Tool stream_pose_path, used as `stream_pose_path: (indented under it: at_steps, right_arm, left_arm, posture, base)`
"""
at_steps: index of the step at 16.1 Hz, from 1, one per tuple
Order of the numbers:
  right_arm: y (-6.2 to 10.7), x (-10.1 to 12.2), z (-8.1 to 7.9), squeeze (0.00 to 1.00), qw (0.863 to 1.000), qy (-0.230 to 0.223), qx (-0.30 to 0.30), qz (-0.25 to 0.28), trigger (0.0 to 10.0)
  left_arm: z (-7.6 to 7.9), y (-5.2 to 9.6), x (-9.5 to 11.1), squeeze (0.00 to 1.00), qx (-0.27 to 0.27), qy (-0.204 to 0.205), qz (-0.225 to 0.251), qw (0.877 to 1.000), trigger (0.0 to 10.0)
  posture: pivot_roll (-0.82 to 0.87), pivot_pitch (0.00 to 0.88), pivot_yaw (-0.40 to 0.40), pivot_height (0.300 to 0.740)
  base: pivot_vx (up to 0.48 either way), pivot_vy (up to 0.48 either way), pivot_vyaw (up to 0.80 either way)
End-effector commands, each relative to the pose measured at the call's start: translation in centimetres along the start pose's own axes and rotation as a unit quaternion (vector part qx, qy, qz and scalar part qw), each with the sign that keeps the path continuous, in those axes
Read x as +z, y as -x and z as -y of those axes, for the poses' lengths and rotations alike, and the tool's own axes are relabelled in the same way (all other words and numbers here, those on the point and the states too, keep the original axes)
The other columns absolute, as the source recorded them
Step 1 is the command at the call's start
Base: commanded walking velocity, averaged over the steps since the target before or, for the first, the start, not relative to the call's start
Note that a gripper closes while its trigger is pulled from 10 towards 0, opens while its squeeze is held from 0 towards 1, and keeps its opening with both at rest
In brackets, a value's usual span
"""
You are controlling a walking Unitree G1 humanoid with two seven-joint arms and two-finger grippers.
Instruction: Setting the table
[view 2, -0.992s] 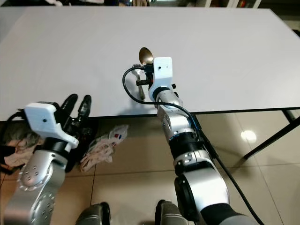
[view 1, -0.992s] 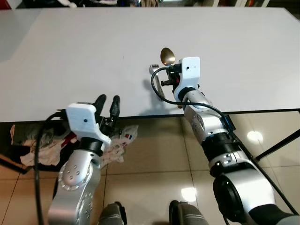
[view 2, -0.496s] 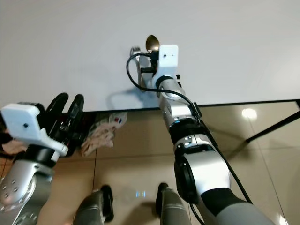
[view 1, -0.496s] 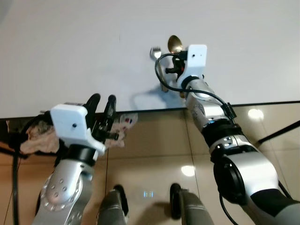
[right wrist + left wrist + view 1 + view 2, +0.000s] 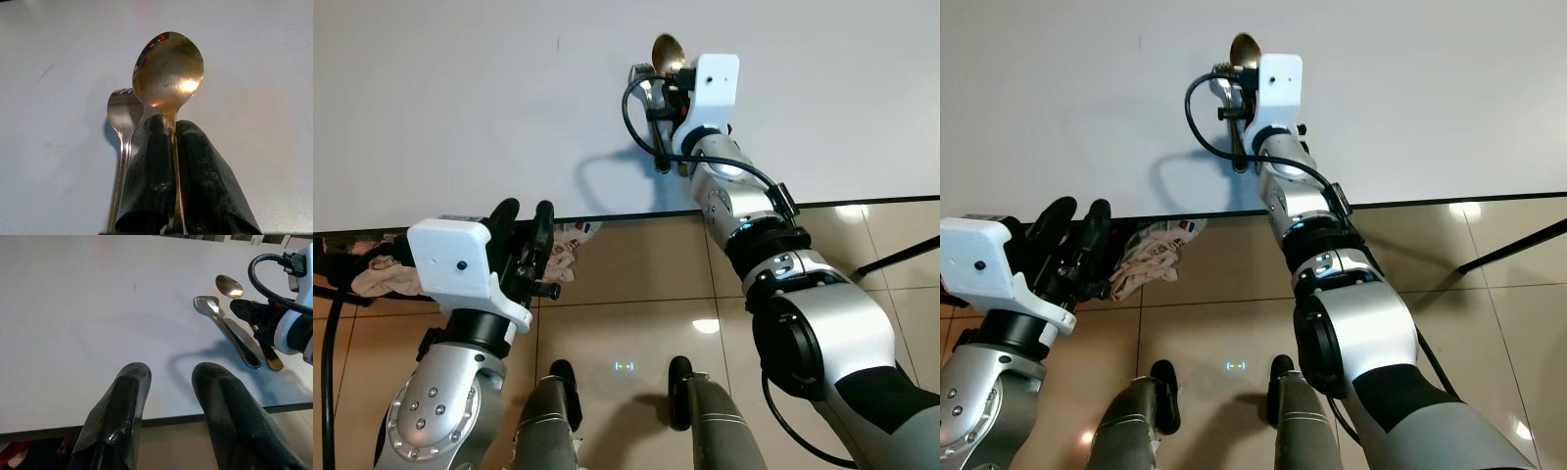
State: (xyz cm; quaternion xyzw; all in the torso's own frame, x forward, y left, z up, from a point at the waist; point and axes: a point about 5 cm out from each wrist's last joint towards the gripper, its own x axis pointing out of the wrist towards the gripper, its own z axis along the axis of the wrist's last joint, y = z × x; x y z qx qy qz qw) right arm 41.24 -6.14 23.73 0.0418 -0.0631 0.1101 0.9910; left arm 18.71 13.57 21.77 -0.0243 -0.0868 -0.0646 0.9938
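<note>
The right gripper [image 5: 172, 147] still squeezes the gold spoon [image 5: 168, 71], now lowered beside the fork [image 5: 222, 323]. Left gripper [image 5: 168, 406] waits open.

No readable text anywhere.
The crumpled packaging [image 5: 1157, 253] on the floor just to the right of the left gripper [image 5: 1071, 227] carries a small red-and-blue mark, too small and blurred to read.

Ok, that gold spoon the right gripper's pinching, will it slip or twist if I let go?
The gold spoon looks like rigid polished metal, so probably stiff but slippery. The right gripper pinches only its thin handle, so it may pivot. Released, it should lie flat beside the fork on the table.
</note>
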Motion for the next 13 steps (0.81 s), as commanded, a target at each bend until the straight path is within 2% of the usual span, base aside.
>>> stream_pose_path:
  at_steps: [1,2,3,4,8,9,10,11,13]
  right_arm:
    - [0.0,-0.2,0.1,0.03,1.000,0.000,-0.013,-0.005,10.0]
    - [0.0,-0.3,0.2,0.30,1.000,-0.001,-0.016,-0.005,10.0]
    - [0.0,-0.4,0.2,0.94,1.000,-0.001,-0.018,-0.007,10.0]
    - [0.0,-0.5,0.1,1.00,1.000,0.004,-0.018,-0.009,10.0]
    - [0.0,-0.4,-0.2,1.00,1.000,0.003,-0.016,-0.004,10.0]
    - [-0.1,0.3,-0.4,0.59,1.000,-0.017,-0.004,0.014,10.0]
    - [-0.2,1.7,-0.7,0.00,0.998,-0.044,0.012,0.048,10.0]
    - [-0.1,3.9,-0.9,0.00,0.993,-0.053,0.023,0.104,10.0]
    - [0.6,6.4,-0.5,0.00,0.985,-0.048,0.021,0.166,10.0]
  left_arm:
    - [0.2,0.6,0.3,0.00,0.005,0.000,-0.003,1.000,10.0]
    - [0.2,0.6,0.3,0.00,0.005,0.001,-0.004,1.000,10.0]
    - [0.2,0.6,0.4,0.00,0.005,0.001,-0.005,1.000,10.0]
    - [0.3,0.5,0.5,0.00,0.005,0.002,-0.004,1.000,10.0]
    - [0.2,0.0,0.5,0.00,0.006,0.002,0.000,1.000,10.0]
    - [0.1,-0.4,0.5,0.00,0.005,0.001,0.005,1.000,10.0]
    - [0.0,-0.8,0.5,0.00,0.005,-0.001,0.010,1.000,10.0]
    - [-0.1,-1.2,0.6,0.00,0.004,-0.002,0.019,1.000,10.0]
    - [-0.3,-2.0,0.7,0.00,0.003,-0.005,0.030,1.000,10.0]
  posture:
    - [0.07,0.440,0.000,0.740]
    - [0.07,0.440,0.000,0.740]
    - [0.06,0.435,-0.001,0.740]
    - [0.06,0.434,-0.002,0.740]
    - [0.06,0.403,-0.008,0.740]
    - [0.06,0.380,-0.013,0.740]
    - [0.05,0.358,-0.018,0.740]
    - [0.04,0.343,-0.020,0.740]
    - [0.02,0.298,-0.020,0.740]
  base:
    - [0.000,0.000,0.00]
    - [0.000,0.000,0.00]
    - [0.000,0.000,0.00]
    - [0.000,0.000,0.00]
    - [0.000,0.000,0.00]
    - [0.000,0.000,0.00]
    - [0.000,0.000,0.00]
    - [0.000,0.000,0.00]
    - [0.000,0.000,0.00]
